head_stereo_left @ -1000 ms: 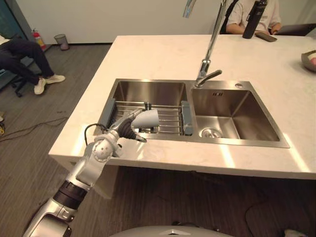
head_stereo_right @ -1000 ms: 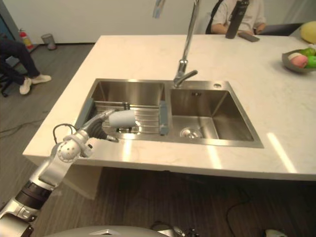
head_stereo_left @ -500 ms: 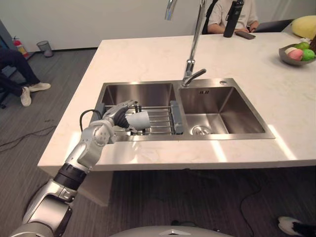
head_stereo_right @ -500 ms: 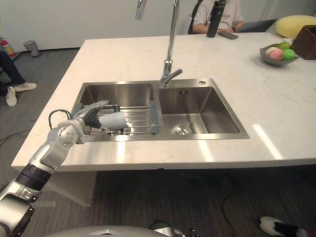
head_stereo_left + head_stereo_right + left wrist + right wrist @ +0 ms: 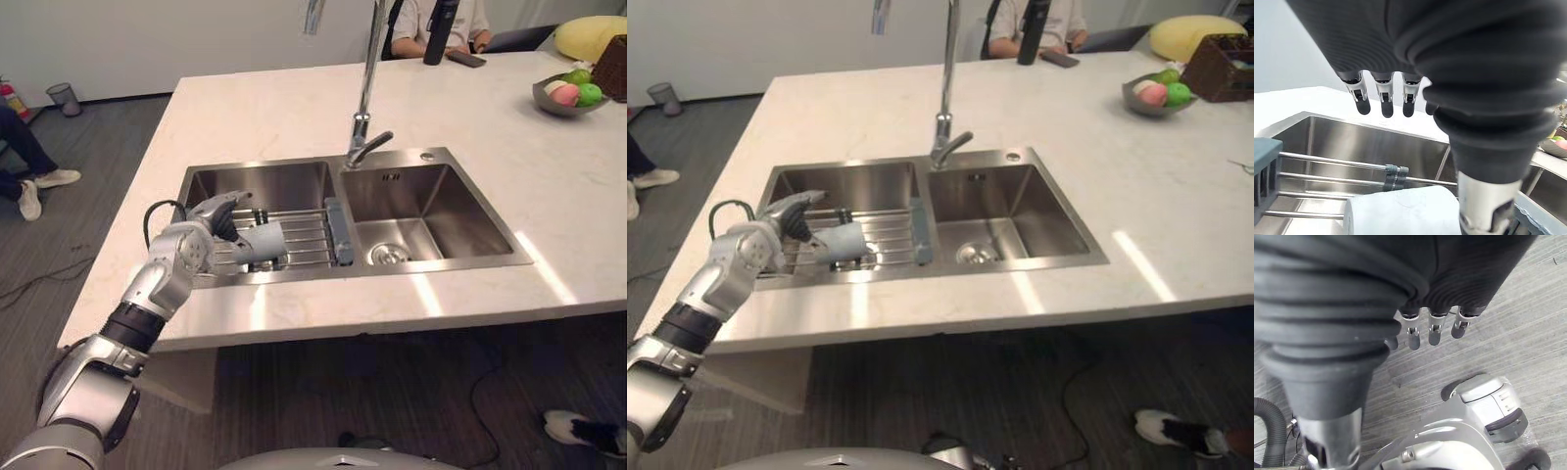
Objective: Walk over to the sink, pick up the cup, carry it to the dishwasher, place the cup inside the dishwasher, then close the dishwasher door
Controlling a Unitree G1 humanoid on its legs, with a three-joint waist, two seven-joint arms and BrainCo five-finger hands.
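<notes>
left eye view: the left hand (image 5: 217,216) is over the left basin of the sink (image 5: 441,268), and the white cup (image 5: 263,241) lies on its side on the wire rack (image 5: 312,233) just beside it; a tap (image 5: 361,137) stands behind, with a fruit bowl (image 5: 563,95) and a seated person (image 5: 416,18) beyond

left wrist view: the fingers (image 5: 1383,100) hang straight and released above the cup

right wrist view: the right hand (image 5: 1433,331) is slack-fingered over the grey floor (image 5: 1533,303)
</notes>
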